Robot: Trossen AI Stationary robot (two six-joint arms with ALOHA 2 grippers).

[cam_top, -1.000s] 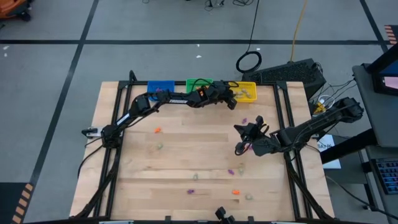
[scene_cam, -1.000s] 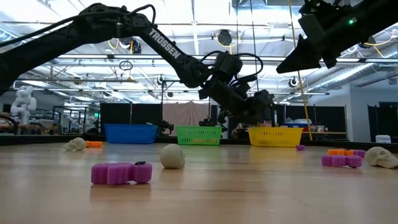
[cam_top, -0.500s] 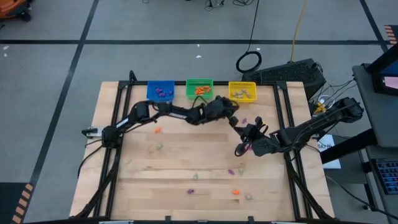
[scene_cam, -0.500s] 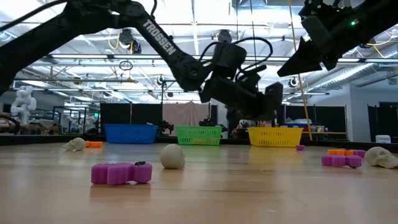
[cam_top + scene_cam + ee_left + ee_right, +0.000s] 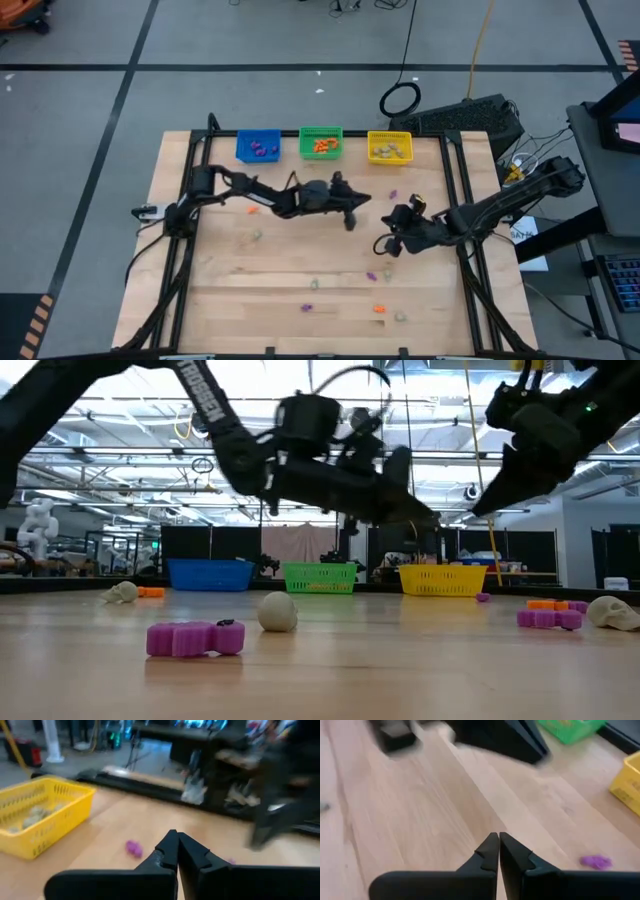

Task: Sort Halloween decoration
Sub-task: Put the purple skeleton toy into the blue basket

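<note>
Tiny Halloween trinkets in purple, orange and pale beige lie scattered on the wooden table (image 5: 200,290). One purple trinket (image 5: 392,192) lies between my two grippers and also shows in both wrist views (image 5: 133,848) (image 5: 596,862). My left gripper (image 5: 362,203) hovers mid-table, shut and empty (image 5: 176,837), pointing almost level toward that purple trinket. My right gripper (image 5: 393,215) is also shut and empty (image 5: 498,839). It slants down toward the far left above the bare wood. Blue (image 5: 258,146), green (image 5: 320,142) and yellow (image 5: 390,147) bins stand along the far edge with trinkets inside.
Near the table's front lie a purple trinket (image 5: 195,638) and a beige ball (image 5: 277,611). A small skull (image 5: 122,592) and an orange piece (image 5: 151,592) lie at the left. Purple and orange pieces (image 5: 548,618) and another skull (image 5: 612,612) lie at the right.
My left gripper has drawn back from above the yellow bin toward the table's middle and near side. It has tipped from slanting down to almost level. My right gripper has come down a little and turned at the wrist to slant further down.
</note>
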